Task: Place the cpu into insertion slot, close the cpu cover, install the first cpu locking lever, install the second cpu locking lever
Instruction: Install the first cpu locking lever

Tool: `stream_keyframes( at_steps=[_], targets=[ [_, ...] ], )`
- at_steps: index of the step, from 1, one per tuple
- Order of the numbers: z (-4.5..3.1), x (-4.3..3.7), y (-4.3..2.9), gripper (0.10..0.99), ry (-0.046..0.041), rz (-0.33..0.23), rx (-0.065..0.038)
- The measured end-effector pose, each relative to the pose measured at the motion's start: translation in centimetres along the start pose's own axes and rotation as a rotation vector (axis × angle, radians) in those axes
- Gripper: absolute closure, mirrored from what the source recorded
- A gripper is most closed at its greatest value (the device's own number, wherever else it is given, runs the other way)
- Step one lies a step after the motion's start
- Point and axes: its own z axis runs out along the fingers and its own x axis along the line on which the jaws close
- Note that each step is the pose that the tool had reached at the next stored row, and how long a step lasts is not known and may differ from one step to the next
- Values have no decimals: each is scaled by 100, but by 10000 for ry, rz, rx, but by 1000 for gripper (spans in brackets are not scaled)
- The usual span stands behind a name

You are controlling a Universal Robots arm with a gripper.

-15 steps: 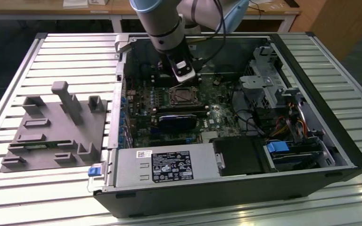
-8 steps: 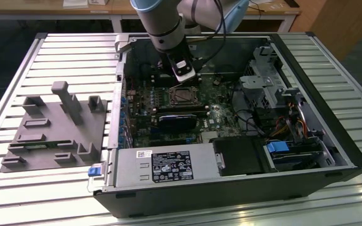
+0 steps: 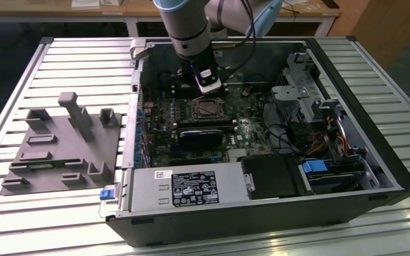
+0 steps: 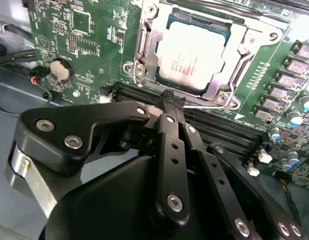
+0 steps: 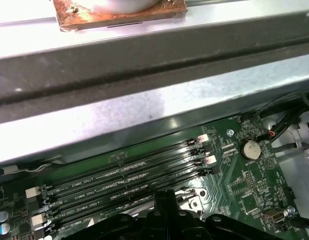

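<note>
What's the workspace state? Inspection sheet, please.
Surface: slatted metal table carrying an open computer case.
Job's things: cpu sits in the insertion slot; cpu cover lies flat around it; a thin wire lever runs along the slot's edge.
Clutter: grey fixture tray on the table, at the exterior view's left.
Claw: claw shut, tip by the wire lever; contact cannot be told.
Cables: black bundle and coloured wires inside the case.
Surroundings: wooden desks behind the table.
</note>
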Motion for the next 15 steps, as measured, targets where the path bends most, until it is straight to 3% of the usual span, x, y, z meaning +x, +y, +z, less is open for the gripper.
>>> stream_keyframes(
  at_steps=[15],
  targets=[
    [-42, -4, 28, 980, 0, 0, 0]
  ],
)
